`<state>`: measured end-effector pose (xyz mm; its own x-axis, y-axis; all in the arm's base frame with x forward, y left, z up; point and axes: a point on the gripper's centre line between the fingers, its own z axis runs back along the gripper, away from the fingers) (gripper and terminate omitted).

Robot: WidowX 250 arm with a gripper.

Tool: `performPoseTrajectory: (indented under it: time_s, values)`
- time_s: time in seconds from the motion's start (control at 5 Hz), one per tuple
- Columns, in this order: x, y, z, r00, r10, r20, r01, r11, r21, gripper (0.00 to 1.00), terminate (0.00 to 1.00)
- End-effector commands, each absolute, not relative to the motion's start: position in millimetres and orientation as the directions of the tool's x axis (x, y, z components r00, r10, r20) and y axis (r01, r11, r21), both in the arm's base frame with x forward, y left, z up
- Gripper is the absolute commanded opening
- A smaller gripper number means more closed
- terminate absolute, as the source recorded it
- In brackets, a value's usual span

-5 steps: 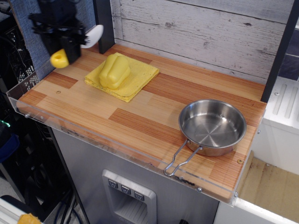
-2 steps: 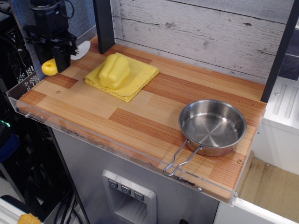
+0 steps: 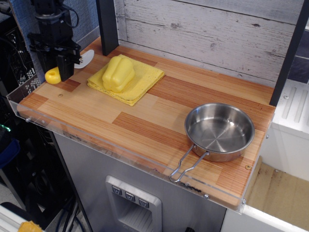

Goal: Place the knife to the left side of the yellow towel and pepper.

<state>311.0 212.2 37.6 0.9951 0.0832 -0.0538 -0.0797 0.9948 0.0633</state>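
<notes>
At the far left corner of the striped wooden worktop [image 3: 145,121], the black robot gripper [image 3: 62,60] stands low over the surface, its fingers closed on the small toy knife with rounded yellow plastic handle and pale blade [image 3: 54,75]. The yellow handle end projects to the left of the fingers at the worktop surface, though contact cannot be confirmed; the pale blade shows to the right. The knife lies left of the flat folded yellow cloth towel [image 3: 142,77], apart from it. The glossy lobed yellow plastic toy pepper [image 3: 118,73] rests on the towel. Near the right front edge sits a round stainless steel pan with a wire handle [image 3: 219,130], well apart from the towel.
</notes>
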Motion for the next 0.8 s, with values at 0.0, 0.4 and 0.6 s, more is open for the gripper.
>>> performPoseTrajectory:
  time_s: [0.0, 0.4, 0.6]
  values:
    - [317, 211, 38, 0.998, 0.053, -0.038, -0.050, 0.997, 0.063, 0.00, 0.00]
    - [319, 208, 32, 0.997, 0.043, -0.062, -0.039, 0.998, 0.056, 1.00, 0.00]
    - [317, 201, 52, 1.000, 0.013, -0.011, -0.011, 0.996, 0.092, 1.00, 0.00]
